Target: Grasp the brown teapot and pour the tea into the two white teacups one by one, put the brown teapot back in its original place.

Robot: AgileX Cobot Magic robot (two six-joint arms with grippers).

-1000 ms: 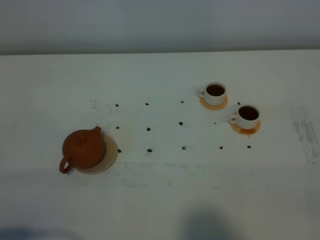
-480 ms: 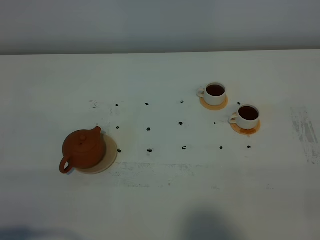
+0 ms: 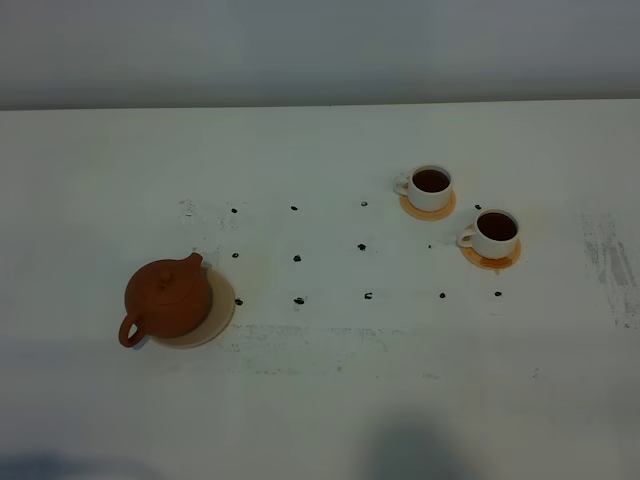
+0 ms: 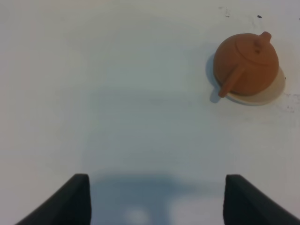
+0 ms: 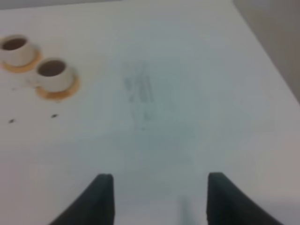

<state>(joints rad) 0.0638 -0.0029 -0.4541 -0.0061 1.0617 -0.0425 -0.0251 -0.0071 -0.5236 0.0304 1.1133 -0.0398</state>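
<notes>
My left gripper (image 4: 154, 199) hangs spread and empty over bare counter (image 4: 117, 93), its fingers at the bottom of the frame; the right gripper (image 5: 157, 199) is likewise spread, holding nothing; the brown teapot (image 3: 167, 298) sits upright on its pale coaster (image 3: 215, 318) at lower left of the high view, well apart from both; the two white teacups (image 3: 431, 187) stand on orange coasters at upper right, each already dark inside, so I judge the task either finished or not begun; if unstarted, I must next reach for the loop handle (image 3: 130, 331).
</notes>
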